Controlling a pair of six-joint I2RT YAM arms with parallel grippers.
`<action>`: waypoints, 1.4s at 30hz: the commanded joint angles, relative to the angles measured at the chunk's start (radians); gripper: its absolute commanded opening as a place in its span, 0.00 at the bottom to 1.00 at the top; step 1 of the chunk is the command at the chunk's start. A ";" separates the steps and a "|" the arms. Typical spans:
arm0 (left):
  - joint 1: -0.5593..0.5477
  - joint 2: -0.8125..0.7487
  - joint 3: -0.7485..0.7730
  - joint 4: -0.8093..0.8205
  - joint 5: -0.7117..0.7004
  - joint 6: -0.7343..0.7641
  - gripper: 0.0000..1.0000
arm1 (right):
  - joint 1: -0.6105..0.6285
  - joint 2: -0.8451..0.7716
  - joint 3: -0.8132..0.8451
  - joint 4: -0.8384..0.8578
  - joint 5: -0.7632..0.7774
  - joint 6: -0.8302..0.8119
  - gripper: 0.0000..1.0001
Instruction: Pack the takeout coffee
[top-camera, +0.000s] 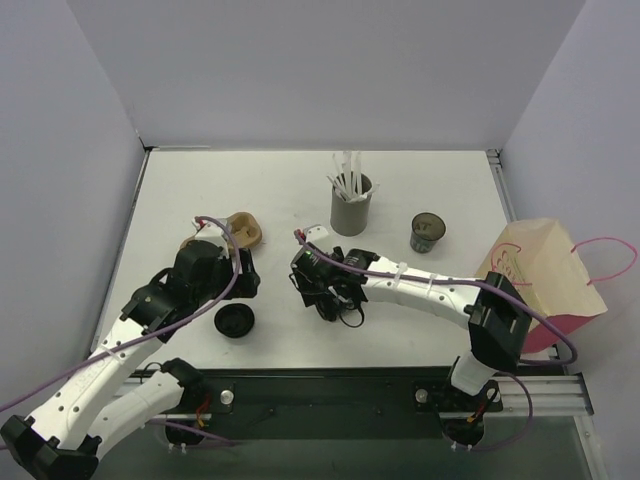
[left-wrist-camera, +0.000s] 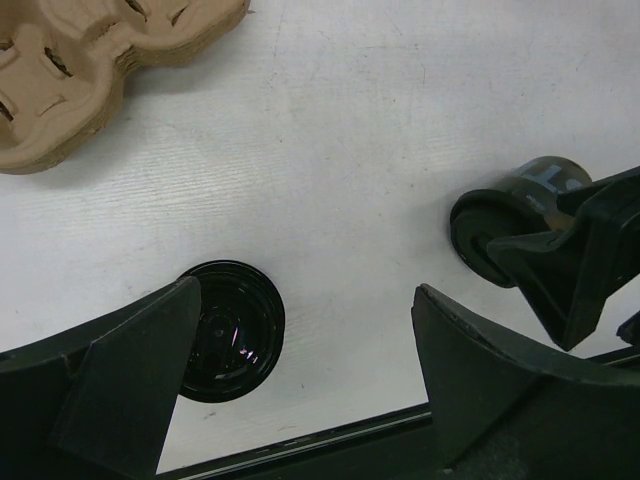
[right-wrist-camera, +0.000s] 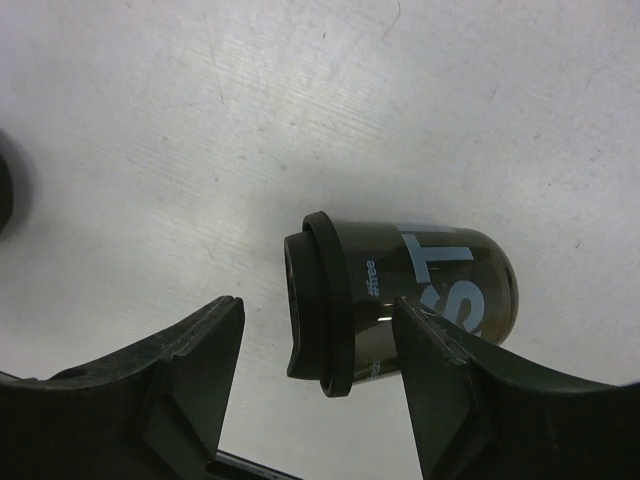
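A dark takeout cup (right-wrist-camera: 430, 285) with a black lid on it and white lettering lies on its side on the white table. My right gripper (right-wrist-camera: 318, 305) is part open above it. The right finger overlaps the cup's body and the left finger stands clear of the lid. The same cup shows in the left wrist view (left-wrist-camera: 520, 205); in the top view it is mostly hidden under my right gripper (top-camera: 333, 297). A second dark cup (top-camera: 427, 232) stands upright and uncovered at the back right. My left gripper (top-camera: 248, 283) (left-wrist-camera: 305, 300) is open and empty above the table.
A loose black lid (top-camera: 234, 321) (left-wrist-camera: 235, 330) lies by my left finger. A brown cardboard cup carrier (top-camera: 243, 230) (left-wrist-camera: 90, 70) sits behind the left gripper. A grey holder of white straws (top-camera: 351, 207) stands mid-back. A paper bag (top-camera: 540, 270) with pink handles lies at the right edge.
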 joint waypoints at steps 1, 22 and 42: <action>0.001 -0.027 0.019 0.003 -0.025 0.013 0.96 | 0.067 0.038 0.051 -0.134 0.155 0.043 0.62; 0.002 -0.030 0.013 0.011 -0.028 0.011 0.96 | 0.144 0.110 0.046 -0.252 0.346 0.054 0.23; 0.004 -0.041 0.019 0.003 -0.055 0.008 0.96 | -0.024 -0.219 -0.179 0.192 0.051 0.032 0.13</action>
